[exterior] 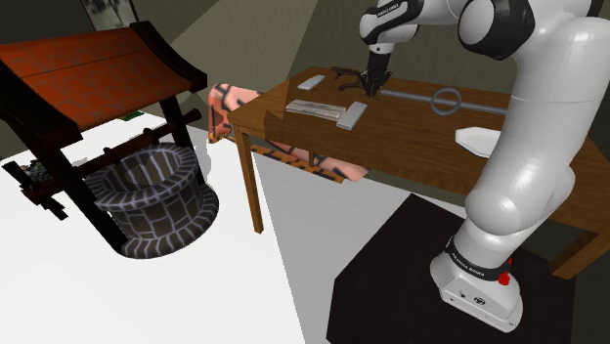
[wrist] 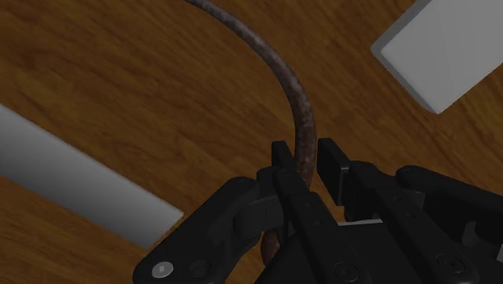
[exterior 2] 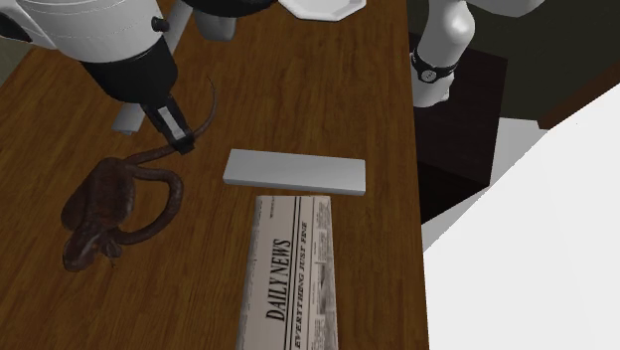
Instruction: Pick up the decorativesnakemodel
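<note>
In the shoulder view, the white arm (exterior: 533, 147) is bending over a wooden worktop (exterior: 411, 147), its jaws pointing down at the dark snake model (exterior: 344, 76) near the far edge. Bare wood is lying open on the near side, between a grey slab (exterior: 352, 115) and a white plate (exterior: 479, 140).

In the second exterior view, the snake model is lying coiled well in from the worktop's edge, its thin tail arching up into the jaws. The grey slab is sitting near it. A folded newspaper (exterior 2: 293, 278) is running from the slab along the edge. Its masthead is reading "DAILY NEWS", and the smaller line below seems to begin "EVERYTHING JUST".

In the wrist view, the jaws are clamping the tail between them, with open wood showing on either side.
</note>
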{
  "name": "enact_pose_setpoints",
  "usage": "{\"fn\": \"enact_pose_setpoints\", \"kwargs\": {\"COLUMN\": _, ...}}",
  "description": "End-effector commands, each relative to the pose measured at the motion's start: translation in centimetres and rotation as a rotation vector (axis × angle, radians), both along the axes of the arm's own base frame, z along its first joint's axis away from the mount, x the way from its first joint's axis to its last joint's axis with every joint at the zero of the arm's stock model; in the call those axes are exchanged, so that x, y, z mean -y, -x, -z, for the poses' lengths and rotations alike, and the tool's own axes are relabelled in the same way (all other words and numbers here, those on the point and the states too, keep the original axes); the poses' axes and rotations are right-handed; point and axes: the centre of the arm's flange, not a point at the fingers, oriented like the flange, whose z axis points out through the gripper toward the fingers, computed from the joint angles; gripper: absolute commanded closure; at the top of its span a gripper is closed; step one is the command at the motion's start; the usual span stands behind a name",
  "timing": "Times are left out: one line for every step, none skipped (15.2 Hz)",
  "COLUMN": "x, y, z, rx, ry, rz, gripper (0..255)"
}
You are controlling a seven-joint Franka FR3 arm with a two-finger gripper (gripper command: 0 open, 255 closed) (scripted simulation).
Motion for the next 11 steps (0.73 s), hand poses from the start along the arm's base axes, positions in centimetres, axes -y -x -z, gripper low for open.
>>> {"fn": "enact_pose_setpoints", "kwargs": {"x": 0.0, "y": 0.0, "z": -1.1, "rx": 0.000, "ry": 0.000, "rz": 0.000, "gripper": 255}}
{"fn": "enact_pose_setpoints", "kwargs": {"x": 0.0, "y": 0.0, "z": -1.7, "rx": 0.000, "ry": 0.000, "rz": 0.000, "gripper": 255}}
{"fn": "enact_pose_setpoints", "kwargs": {"x": 0.0, "y": 0.0, "z": -2.2, "rx": 0.000, "ry": 0.000, "rz": 0.000, "gripper": 255}}
{"fn": "enact_pose_setpoints", "kwargs": {"x": 0.0, "y": 0.0, "z": -2.7, "rx": 0.000, "ry": 0.000, "rz": 0.000, "gripper": 255}}
{"fn": "enact_pose_setpoints", "kwargs": {"x": 0.0, "y": 0.0, "z": -3.3, "rx": 0.000, "ry": 0.000, "rz": 0.000, "gripper": 255}}
{"fn": "enact_pose_setpoints", "kwargs": {"x": 0.0, "y": 0.0, "z": -3.8, "rx": 0.000, "ry": 0.000, "rz": 0.000, "gripper": 255}}
{"fn": "enact_pose_setpoints", "kwargs": {"x": 0.0, "y": 0.0, "z": -4.3, "rx": 0.000, "ry": 0.000, "rz": 0.000, "gripper": 255}}
{"fn": "enact_pose_setpoints", "kwargs": {"x": 0.0, "y": 0.0, "z": -4.8, "rx": 0.000, "ry": 0.000, "rz": 0.000, "gripper": 255}}
{"fn": "enact_pose_setpoints", "kwargs": {"x": 0.0, "y": 0.0, "z": -5.4, "rx": 0.000, "ry": 0.000, "rz": 0.000, "gripper": 255}}
{"fn": "enact_pose_setpoints", "kwargs": {"x": 0.0, "y": 0.0, "z": -5.4, "rx": 0.000, "ry": 0.000, "rz": 0.000, "gripper": 255}}
{"fn": "enact_pose_setpoints", "kwargs": {"x": 0.0, "y": 0.0, "z": -5.4, "rx": 0.000, "ry": 0.000, "rz": 0.000, "gripper": 255}}
